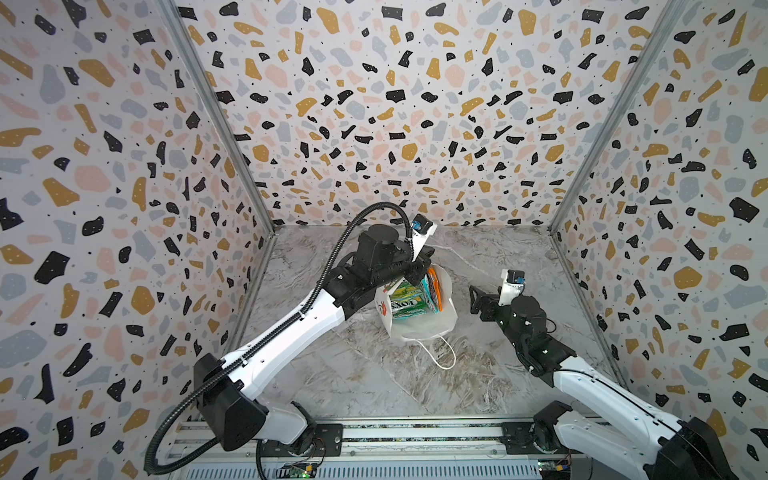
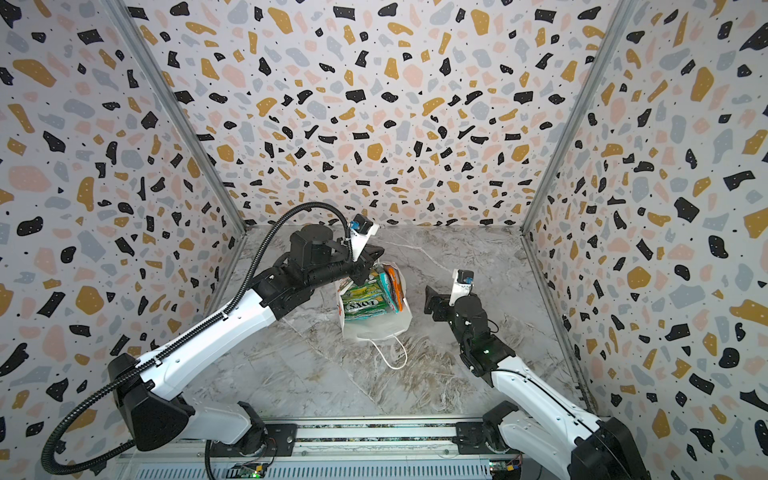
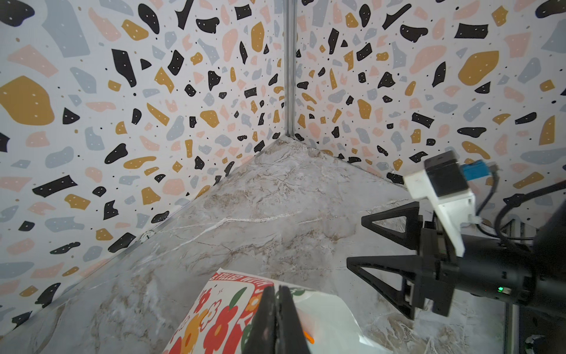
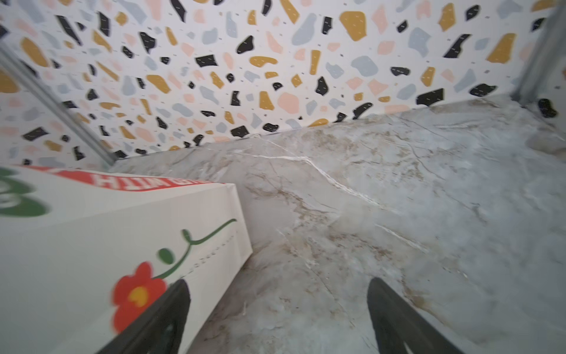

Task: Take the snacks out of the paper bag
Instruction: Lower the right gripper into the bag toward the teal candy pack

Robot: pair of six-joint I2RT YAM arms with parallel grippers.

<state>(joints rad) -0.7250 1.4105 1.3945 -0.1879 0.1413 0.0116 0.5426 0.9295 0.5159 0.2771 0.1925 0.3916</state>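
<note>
I've got the paper bag (image 1: 419, 328) standing mid-way on the table (image 1: 374, 374), mouth open, snacks (image 1: 411, 299) packed on edge inside. R gripper (image 1: 474, 300) hangs just right of it, jaws wide apart, empty. At the bag's far rim the L gripper (image 3: 278, 295) is clenched on the paper.

I read "FOX'S", upside down, on the green-yellow packet (image 1: 409, 306) inside the paper bag (image 1: 419, 332). The red band (image 3: 240, 278) on the bag's outside says "FILLED WITH", partly cut off.

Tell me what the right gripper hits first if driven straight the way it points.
Probably the paper bag: one finger of the right gripper lines up with its side; the gap faces table. Depth unclear.
</note>
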